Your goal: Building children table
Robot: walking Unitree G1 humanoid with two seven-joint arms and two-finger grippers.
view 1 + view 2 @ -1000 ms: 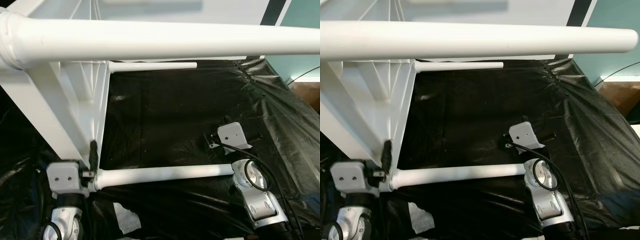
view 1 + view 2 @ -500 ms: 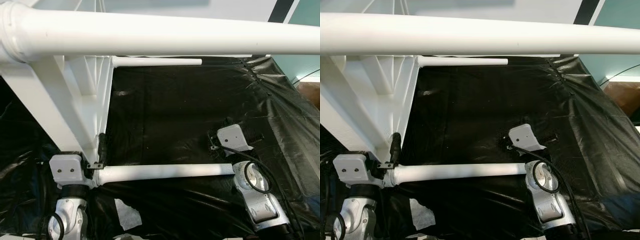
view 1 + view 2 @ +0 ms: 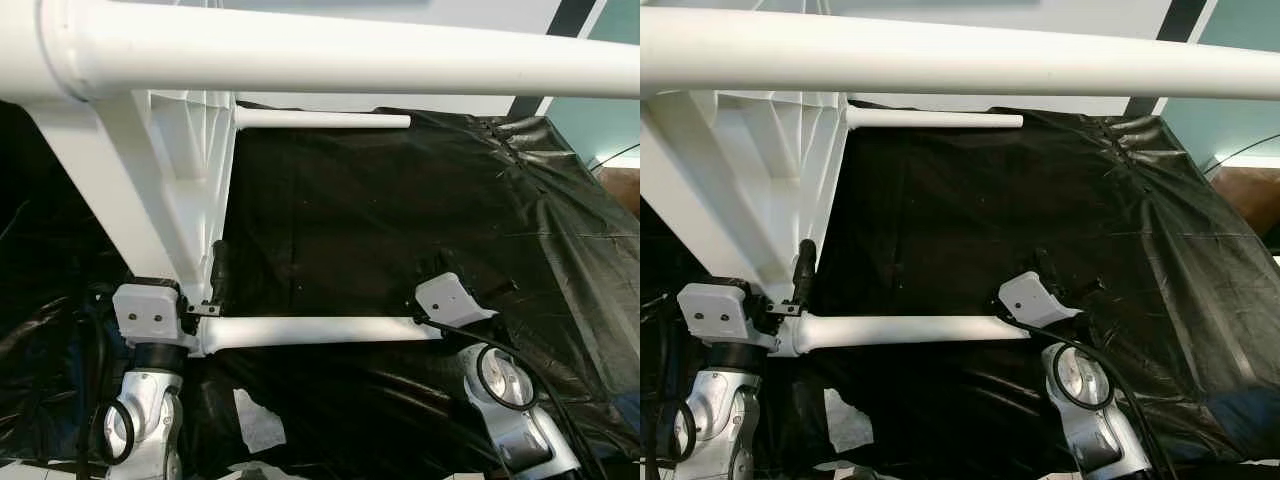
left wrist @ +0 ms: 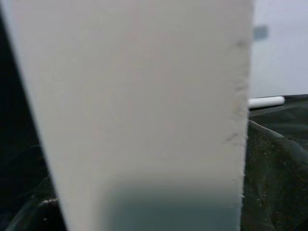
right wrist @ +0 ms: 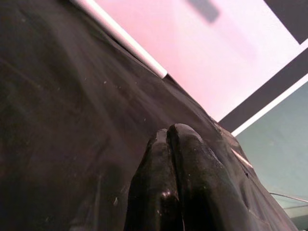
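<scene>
Over the last sec the left tool [image 3: 205, 300] has shifted a little with the white plastic table frame [image 3: 150, 190] & clamps its edge beside the near white tube leg [image 3: 320, 330]. Right tool [image 5: 168, 159], fingers pressed together, hovers over black plastic sheeting [image 3: 400, 200]. Step: steadying frame w/ legs fitted; next, prob. righting it.

You have a crinkled black plastic sheet [image 3: 380, 220] spread under everything. A torn white scrap [image 3: 258, 425] lies on its near edge, and beyond its right side you see a teal wall [image 3: 615, 115].
</scene>
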